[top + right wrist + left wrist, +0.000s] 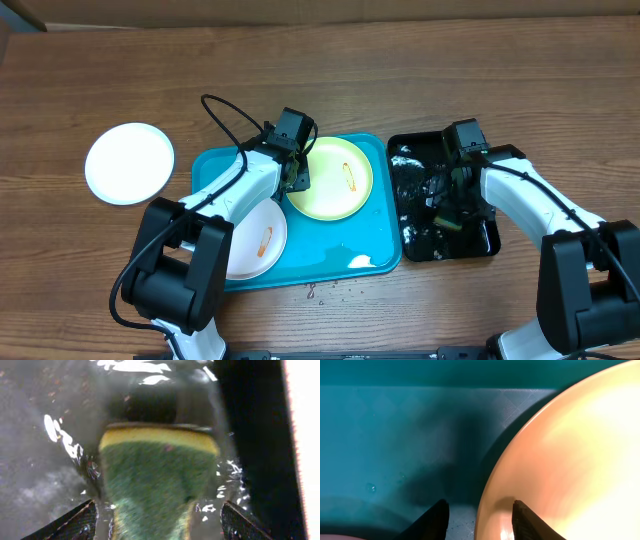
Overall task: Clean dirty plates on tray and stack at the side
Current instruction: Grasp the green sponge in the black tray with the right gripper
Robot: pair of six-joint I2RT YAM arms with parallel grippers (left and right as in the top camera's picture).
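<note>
On the blue tray (pixel 372 262), toward its far right corner, lies the yellow-green plate (pixel 335 190) with an orange smear (pixel 350 178) near its middle. The left gripper (pixel 480 505) is at the plate's left edge, part open. One finger (pixel 436 521) is over bare tray floor and the other is over the plate, so the rim runs between them with a gap on each side and nothing is pinched. A white plate (pixel 262 232), also with an orange streak, sits at the tray's near left, just beside the yellow-green one and partly under the left arm. The yellow-green plate runs close to the tray's far and right rims. Bare floor is left at the far left and at the near right, where a small puddle (pixel 357 262) sits. A second white plate (pixel 129 163), with no marks visible, lies on the wood table (pixel 400 80) left of the tray, apart from it. Drops of water (pixel 316 291) dot the table at the tray's near rim. A wet black tray (pixel 487 243) lies just beside the blue tray's right rim. The right gripper (pixel 159 505) is low inside it with its jaws wide. A green and yellow sponge (pixel 157 475) lies between them, not clamped.
</note>
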